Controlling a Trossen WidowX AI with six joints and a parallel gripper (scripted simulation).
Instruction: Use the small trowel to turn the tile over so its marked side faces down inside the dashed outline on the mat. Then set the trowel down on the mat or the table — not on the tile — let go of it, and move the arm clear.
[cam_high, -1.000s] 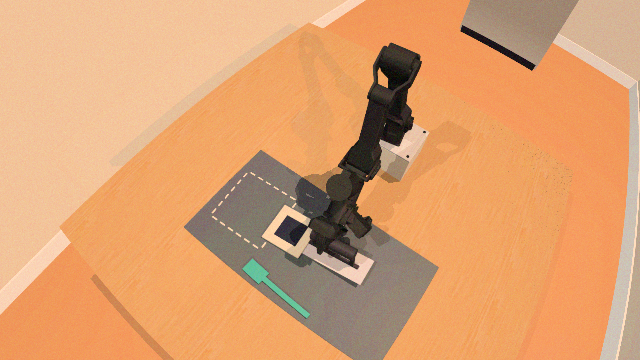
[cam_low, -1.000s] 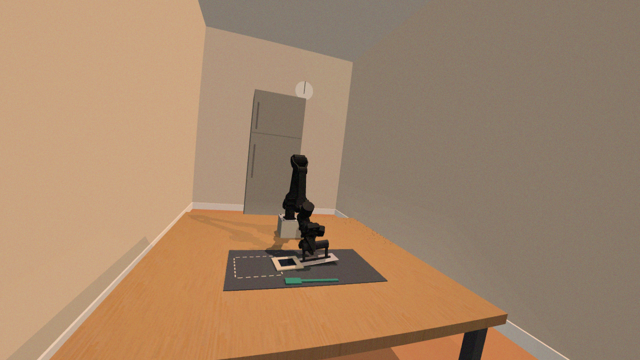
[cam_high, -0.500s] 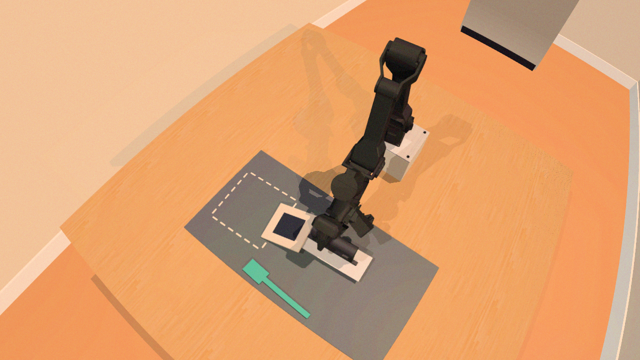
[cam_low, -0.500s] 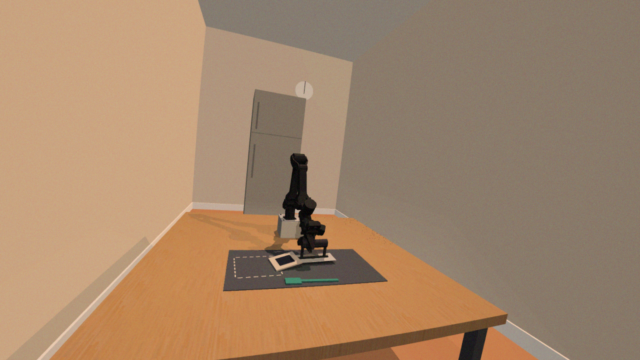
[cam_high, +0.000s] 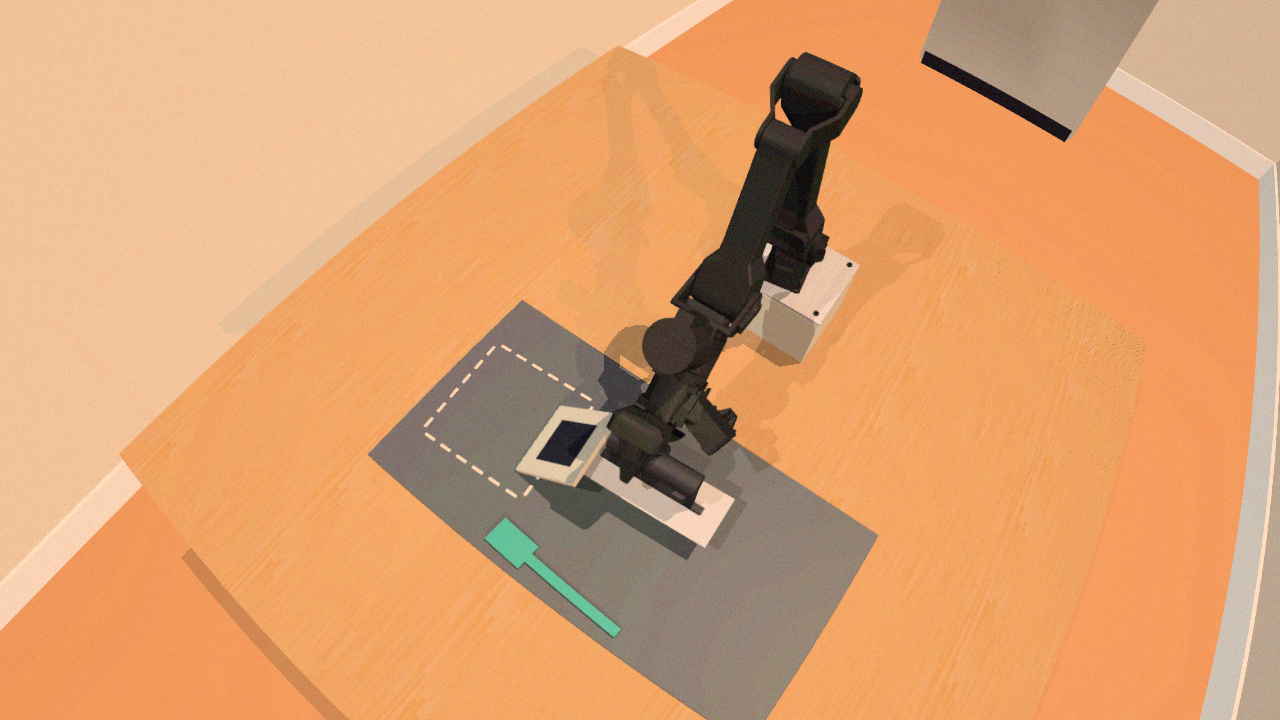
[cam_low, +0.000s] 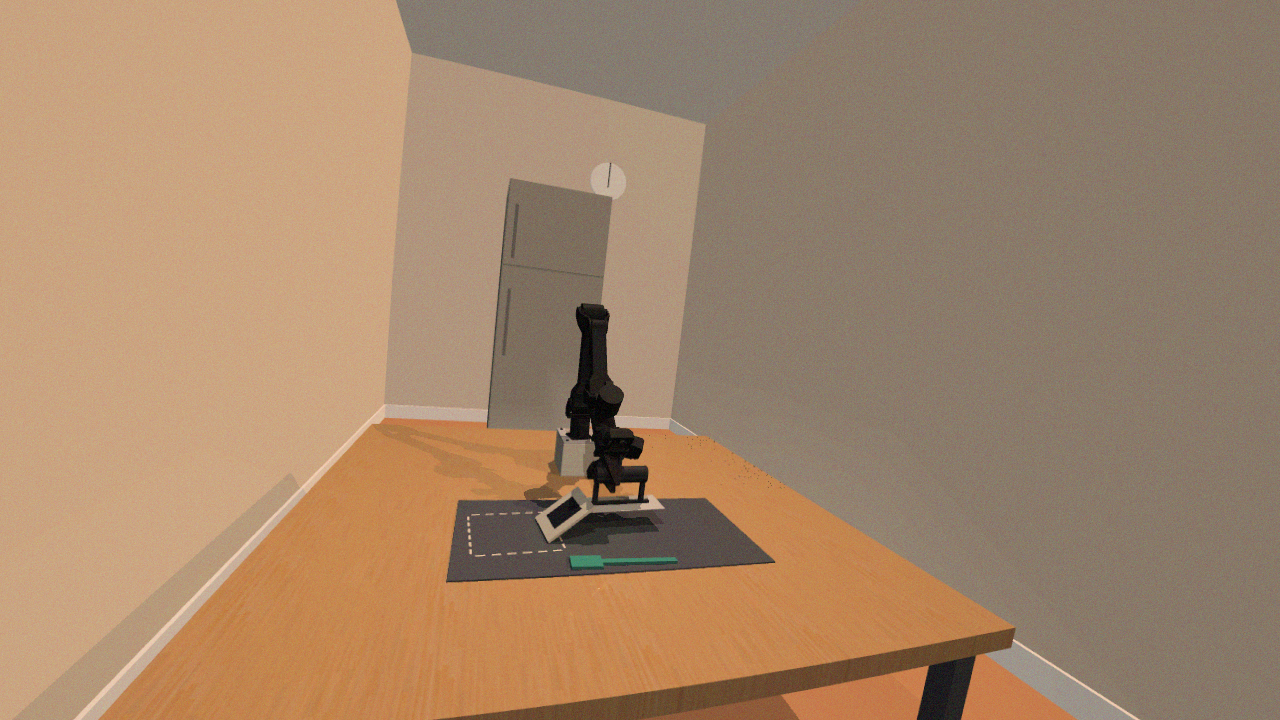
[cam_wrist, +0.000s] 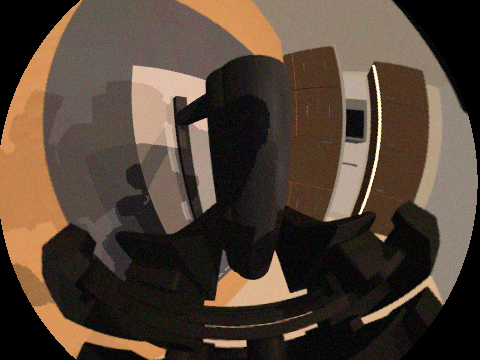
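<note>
The tile (cam_high: 568, 443) (cam_low: 563, 514), cream with a dark square mark, is tilted steeply. Its left edge is low at the right side of the dashed outline (cam_high: 507, 347), and its right edge is raised against the trowel's blade end. The marked side faces up and left. The trowel (cam_high: 716, 519) (cam_low: 656, 505) (cam_wrist: 150, 82) has a flat white blade and a raised black round handle, and is lifted off the mat (cam_high: 787, 573) (cam_low: 716, 539). My gripper (cam_high: 637, 454) (cam_low: 610, 474) (cam_wrist: 243, 200) is shut on that handle. The contact at the tile's raised edge is partly hidden.
A green spatula-shaped tool (cam_high: 512, 542) (cam_low: 586, 562) lies on the mat's front edge, with its handle pointing right. The arm's white base (cam_high: 787, 326) (cam_low: 571, 454) stands on the wooden table (cam_high: 966, 429) (cam_low: 402, 617) behind the mat.
</note>
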